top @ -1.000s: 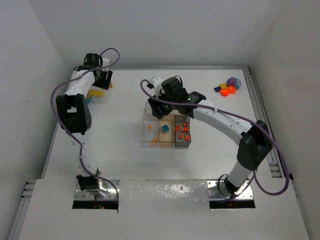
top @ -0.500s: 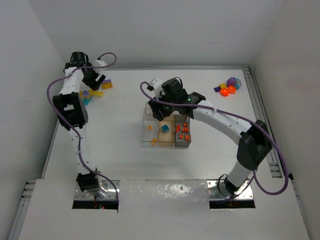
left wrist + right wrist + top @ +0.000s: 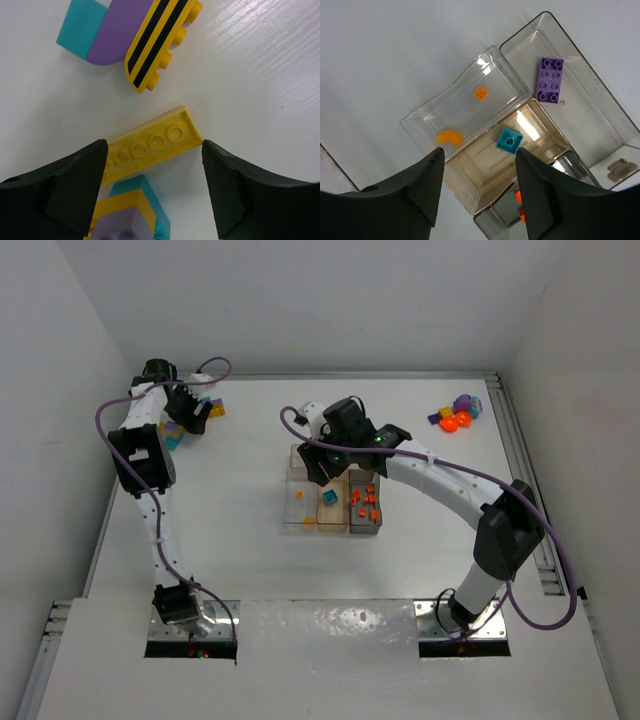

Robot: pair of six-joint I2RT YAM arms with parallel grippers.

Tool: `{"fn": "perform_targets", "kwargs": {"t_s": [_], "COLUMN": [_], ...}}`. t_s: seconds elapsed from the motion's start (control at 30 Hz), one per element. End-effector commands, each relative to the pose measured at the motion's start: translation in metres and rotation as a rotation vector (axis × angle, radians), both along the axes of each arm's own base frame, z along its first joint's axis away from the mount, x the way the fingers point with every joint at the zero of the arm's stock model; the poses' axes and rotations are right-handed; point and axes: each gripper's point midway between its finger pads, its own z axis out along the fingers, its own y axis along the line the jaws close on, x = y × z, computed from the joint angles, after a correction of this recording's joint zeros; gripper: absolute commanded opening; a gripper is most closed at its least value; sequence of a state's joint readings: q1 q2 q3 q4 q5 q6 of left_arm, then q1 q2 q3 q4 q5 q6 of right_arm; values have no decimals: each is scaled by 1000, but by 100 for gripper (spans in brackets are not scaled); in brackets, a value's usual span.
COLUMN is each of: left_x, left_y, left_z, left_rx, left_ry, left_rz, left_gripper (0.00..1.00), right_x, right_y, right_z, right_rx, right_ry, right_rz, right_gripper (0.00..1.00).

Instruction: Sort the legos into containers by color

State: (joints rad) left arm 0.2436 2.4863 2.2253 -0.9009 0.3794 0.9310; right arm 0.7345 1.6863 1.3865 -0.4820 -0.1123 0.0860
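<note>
My left gripper [image 3: 154, 150] is open near the table's far left corner, its fingers on either side of a flat yellow lego [image 3: 155, 144] without touching it. Beyond it lie a black-striped yellow piece [image 3: 160, 42], a purple one [image 3: 117, 32] and a teal one [image 3: 80, 27]. A teal, yellow and purple stack [image 3: 135, 210] sits below. My right gripper [image 3: 479, 152] hangs open and empty over the containers [image 3: 316, 531]. The clear section holds two orange bits [image 3: 480, 93], the tan one a teal brick [image 3: 509, 140]. The grey one holds orange-red pieces [image 3: 366, 502], the wide one a purple brick [image 3: 549, 80].
A small heap of purple, orange and yellow legos [image 3: 458, 415] lies at the far right. A metal rail [image 3: 525, 475] runs along the table's right edge. White walls close in on the left and the back, close to my left gripper [image 3: 190, 412].
My left gripper turned and came down toward the table, opened wider, and now straddles the yellow lego. The right arm has barely moved.
</note>
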Motion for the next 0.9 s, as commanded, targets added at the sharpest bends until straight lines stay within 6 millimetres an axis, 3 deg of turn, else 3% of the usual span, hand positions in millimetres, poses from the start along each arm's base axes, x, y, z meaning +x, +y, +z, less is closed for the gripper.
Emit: {"fn": "perform_targets", "kwargs": {"t_s": [0.0,0.13,0.27,0.4,0.5,0.6,0.63,0.67,0.7,0.87], "left_x": [-4,-15,-31,-45,-45,-47,-43,-45,-43,-36], "left_y": [3,3,6,12,13,7,4,1,-3,-26], "left_z": [-14,-22,-31,-35,-28,-25,-17,-16,-13,29], "left_rx": [-11,-1,36,92,101,82,75,62,48,-9], "left_ry": [25,69,123,165,150,140,114,113,101,21], "left_rz": [9,-3,-57,-98,-88,-91,-91,-79,-77,-52], "left_gripper": [73,72,58,52,42,26,19,7,2,0], "right_x": [5,5,6,7,8,8,8,7,7,6], "right_y": [9,7,7,7,7,8,7,7,7,5], "right_z": [19,18,18,20,20,20,20,19,20,19], "right_rx": [38,24,24,24,23,23,23,21,22,17], "right_ry": [-31,-29,-34,-44,-48,-47,-45,-41,-41,-40], "right_rz": [20,16,16,20,21,22,19,20,21,16], "right_gripper": [59,59,59,59,59,59,59,59,59,59]}}
